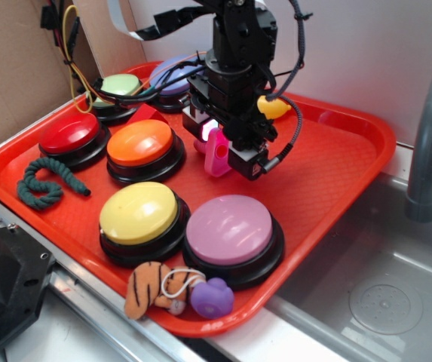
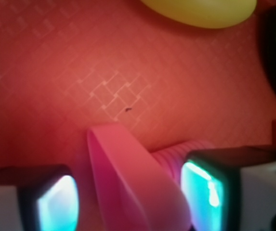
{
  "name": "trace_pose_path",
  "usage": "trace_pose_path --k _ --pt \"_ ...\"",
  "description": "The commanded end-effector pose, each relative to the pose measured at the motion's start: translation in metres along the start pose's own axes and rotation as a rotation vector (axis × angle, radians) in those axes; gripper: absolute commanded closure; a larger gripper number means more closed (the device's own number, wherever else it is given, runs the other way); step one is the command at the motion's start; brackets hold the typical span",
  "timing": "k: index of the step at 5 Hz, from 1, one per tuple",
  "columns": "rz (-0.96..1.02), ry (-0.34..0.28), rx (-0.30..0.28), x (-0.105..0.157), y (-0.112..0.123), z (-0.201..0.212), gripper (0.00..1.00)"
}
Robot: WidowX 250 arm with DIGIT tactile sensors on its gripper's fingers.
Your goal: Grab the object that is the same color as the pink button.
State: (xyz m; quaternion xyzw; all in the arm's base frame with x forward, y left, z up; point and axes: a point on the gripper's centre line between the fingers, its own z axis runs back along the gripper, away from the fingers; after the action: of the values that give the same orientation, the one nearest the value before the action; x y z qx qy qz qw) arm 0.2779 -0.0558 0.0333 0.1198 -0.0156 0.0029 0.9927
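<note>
The hot-pink triangle [image 1: 217, 153] stands on edge near the middle of the red tray [image 1: 336, 181], just behind the pale pink button [image 1: 229, 228] and right of the orange button [image 1: 140, 142]. The gripper [image 1: 227, 151] hangs straight over it. In the wrist view the piece [image 2: 133, 183] sits between the two glowing fingertip pads [image 2: 56, 204], its long edge running fore-and-aft through the gap. The jaws look partly closed around it (whether either pad actually touches, I cannot tell). Squeezing inward seems the move needed.
</note>
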Motion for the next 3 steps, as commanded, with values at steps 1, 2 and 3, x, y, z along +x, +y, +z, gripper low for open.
trace_pose_path --k 1,2,3 --pt "0.032 -0.051 -0.018 0.008 0.009 0.019 1.0" --pt "0.036 -0.067 -0.03 0.005 0.012 0.029 1.0" --pt "0.006 -0.048 -0.082 0.002 0.014 0.046 1.0"
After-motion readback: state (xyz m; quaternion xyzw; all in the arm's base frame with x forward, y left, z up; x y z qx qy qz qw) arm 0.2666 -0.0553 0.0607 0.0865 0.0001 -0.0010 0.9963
